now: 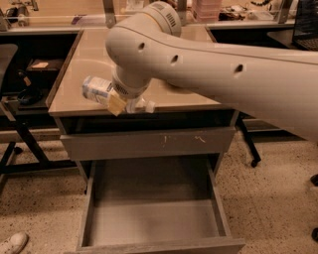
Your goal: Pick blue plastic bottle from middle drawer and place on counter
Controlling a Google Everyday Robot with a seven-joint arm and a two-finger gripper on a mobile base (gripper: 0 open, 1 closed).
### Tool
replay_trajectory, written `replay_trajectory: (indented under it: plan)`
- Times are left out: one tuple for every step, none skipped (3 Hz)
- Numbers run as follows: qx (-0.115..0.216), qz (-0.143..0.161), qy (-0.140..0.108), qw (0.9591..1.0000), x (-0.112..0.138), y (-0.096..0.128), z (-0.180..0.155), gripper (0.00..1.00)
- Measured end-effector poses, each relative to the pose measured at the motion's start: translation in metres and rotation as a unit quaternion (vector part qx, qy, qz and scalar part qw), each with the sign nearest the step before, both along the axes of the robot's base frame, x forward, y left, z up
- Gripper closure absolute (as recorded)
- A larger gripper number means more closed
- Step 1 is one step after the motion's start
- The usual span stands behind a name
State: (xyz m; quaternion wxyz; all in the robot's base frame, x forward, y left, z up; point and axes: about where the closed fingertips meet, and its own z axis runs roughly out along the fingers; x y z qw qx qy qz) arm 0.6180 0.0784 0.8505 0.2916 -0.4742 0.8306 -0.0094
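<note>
The blue plastic bottle (pixel 95 89), pale with a white label, lies sideways in my gripper (pixel 119 102). The gripper is shut on the bottle and holds it just over the front left edge of the tan counter (pixel 84 54). My big white arm (pixel 208 69) reaches in from the right, crosses the counter and hides much of it. Below, the middle drawer (pixel 154 221) is pulled wide open, its grey floor bare. The closed grey drawer front with scratch marks (pixel 149 143) sits between the counter and the open drawer.
A dark chair and its frame (pixel 12 94) stand at the left. A cluttered bench with metal posts (pixel 107 15) runs along the back. A white shoe (pixel 12 243) is at the bottom left. A caster leg (pixel 254 159) stands right of the cabinet.
</note>
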Motion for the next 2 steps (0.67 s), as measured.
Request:
replay_trajectory:
  plan:
    - [0.001,-0.013,0.016,0.9998,0.033,0.008,0.009,1.00]
    - [0.001,-0.009,0.026,0.9996,0.058,0.026,0.015,1.00]
